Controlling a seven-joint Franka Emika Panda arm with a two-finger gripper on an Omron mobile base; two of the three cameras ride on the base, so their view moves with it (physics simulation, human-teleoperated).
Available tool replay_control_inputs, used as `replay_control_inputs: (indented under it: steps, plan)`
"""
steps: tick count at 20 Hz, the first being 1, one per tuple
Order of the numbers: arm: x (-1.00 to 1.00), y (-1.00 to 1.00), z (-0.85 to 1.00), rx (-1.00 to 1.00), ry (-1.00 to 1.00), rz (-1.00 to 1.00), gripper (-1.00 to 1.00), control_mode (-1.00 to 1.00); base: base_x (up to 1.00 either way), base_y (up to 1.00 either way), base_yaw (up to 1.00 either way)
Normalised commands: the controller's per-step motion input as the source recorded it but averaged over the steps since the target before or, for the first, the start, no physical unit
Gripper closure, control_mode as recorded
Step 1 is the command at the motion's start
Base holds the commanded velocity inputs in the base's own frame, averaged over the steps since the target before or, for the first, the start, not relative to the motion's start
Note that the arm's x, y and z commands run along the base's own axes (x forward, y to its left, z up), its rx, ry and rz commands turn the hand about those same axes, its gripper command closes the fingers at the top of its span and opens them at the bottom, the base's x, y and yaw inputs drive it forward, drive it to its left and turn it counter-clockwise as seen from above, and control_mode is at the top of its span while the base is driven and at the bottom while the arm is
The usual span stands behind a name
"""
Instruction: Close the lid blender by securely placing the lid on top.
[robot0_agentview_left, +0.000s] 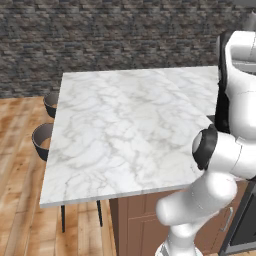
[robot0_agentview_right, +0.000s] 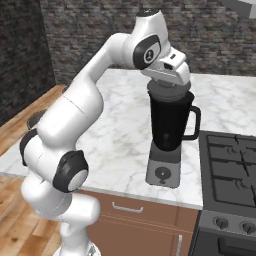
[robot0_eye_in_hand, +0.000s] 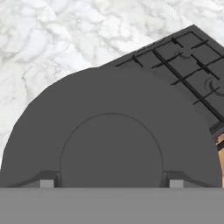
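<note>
Blender (robot0_agentview_right: 169, 135): standing upright on the marble table (robot0_agentview_right: 120, 135), near its front edge and just beside the black stove (robot0_agentview_right: 232, 170). The tall black jar with its handle toward the stove is sitting on a squat grey base with a round black knob.

Lid (robot0_agentview_right: 169, 90): lying as a dark-grey disc level on the jar's rim, directly under the robot's hand. In the hand view the lid (robot0_eye_in_hand: 111, 140) is showing a raised round centre. Whether it is fully seated is hard to confirm, since the hand is covering much of it.

Claw (robot0_eye_in_hand: 111, 183): pointing straight down over the jar. Two small grey fingertips (robot0_eye_in_hand: 47, 183) are sitting at either side of the lid's raised centre, touching or just beside it. The claw appears to be gripping the lid, though real contact is not clear at this angle.

Arm (robot0_agentview_right: 90, 100): arching up from the lower left and bending down over the blender.

Table surroundings: in the left base view two dark round stool seats (robot0_agentview_left: 42, 139) are standing at the far left edge of the table (robot0_agentview_left: 125, 130), over a wooden floor (robot0_agentview_left: 20, 200).

Backdrop: a dark stone wall (robot0_agentview_right: 100, 40) is running behind the table.
</note>
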Motion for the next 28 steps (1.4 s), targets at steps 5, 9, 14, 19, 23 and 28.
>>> replay_control_inputs:
  steps: [5,9,14,19,23,28]
  plan:
    - [0.47,-0.1,0.0,0.1,0.07,0.03,1.0,-1.0,0.0,0.0,0.0]
    - [0.3,-0.25,-0.06,0.12,0.01,0.06,1.0,-1.0,0.0,0.0,0.0]
    - [0.02,-0.22,-0.15,0.06,0.0,0.05,1.0,-1.0,0.0,0.0,0.0]
    - [-0.01,-0.06,-0.29,0.0,0.0,0.04,1.0,-1.0,0.0,0.0,0.0]
    - [-0.43,0.01,-0.39,0.0,0.0,0.06,1.0,-1.0,0.0,0.0,0.0]
    - [-0.46,0.04,-0.29,-0.03,0.0,0.05,1.0,-1.0,0.0,0.0,0.0]
